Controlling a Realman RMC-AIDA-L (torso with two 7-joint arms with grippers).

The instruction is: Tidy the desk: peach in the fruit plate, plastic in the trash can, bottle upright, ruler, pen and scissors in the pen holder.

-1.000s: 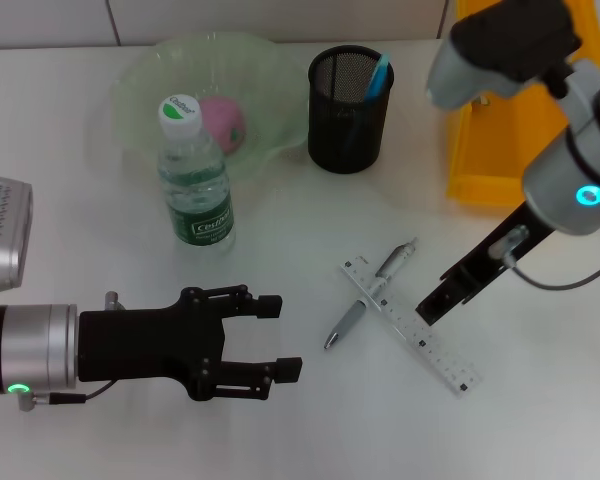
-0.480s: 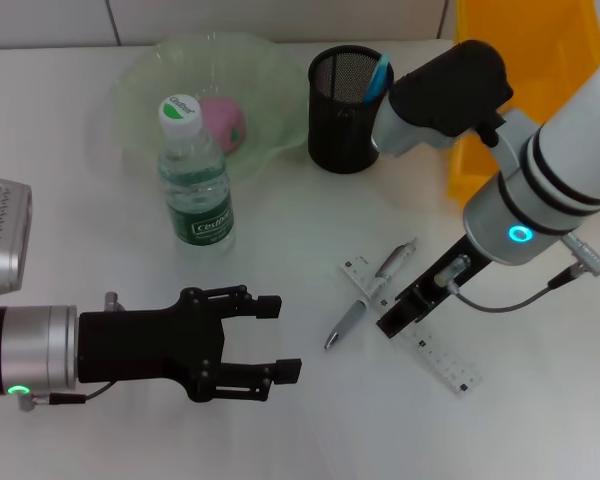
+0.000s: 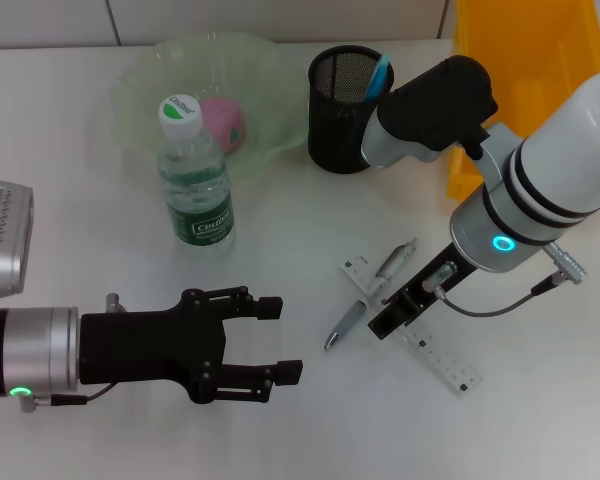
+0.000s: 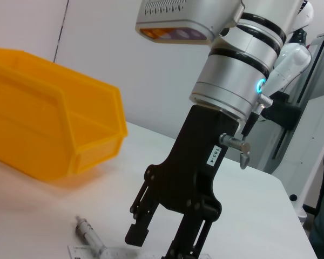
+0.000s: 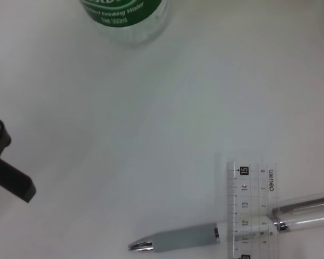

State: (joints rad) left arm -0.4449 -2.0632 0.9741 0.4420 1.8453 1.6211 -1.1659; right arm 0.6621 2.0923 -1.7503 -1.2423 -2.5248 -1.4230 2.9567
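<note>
The clear ruler [image 3: 412, 327] lies across the grey pen [image 3: 370, 294] on the table. My right gripper [image 3: 387, 321] hangs open just over that crossing; in the left wrist view the right gripper [image 4: 159, 244] has its fingers apart above the pen [image 4: 88, 232]. The bottle [image 3: 196, 180] stands upright. In the green fruit plate [image 3: 145, 80] lies the pink peach [image 3: 225, 122]. A blue thing sticks out of the black mesh pen holder [image 3: 348, 112]. My left gripper [image 3: 283, 338] is open and idle at the front left. Scissors and plastic are out of view.
A yellow bin [image 3: 525, 95] stands at the back right, close to my right arm. The right wrist view shows the pen [image 5: 178, 238], the ruler [image 5: 251, 208] and the bottle's base [image 5: 127, 16], with bare table between them.
My right arm has swung left and down from beside the yellow bin, and its gripper is now over the ruler and pen. The left arm has not moved.
</note>
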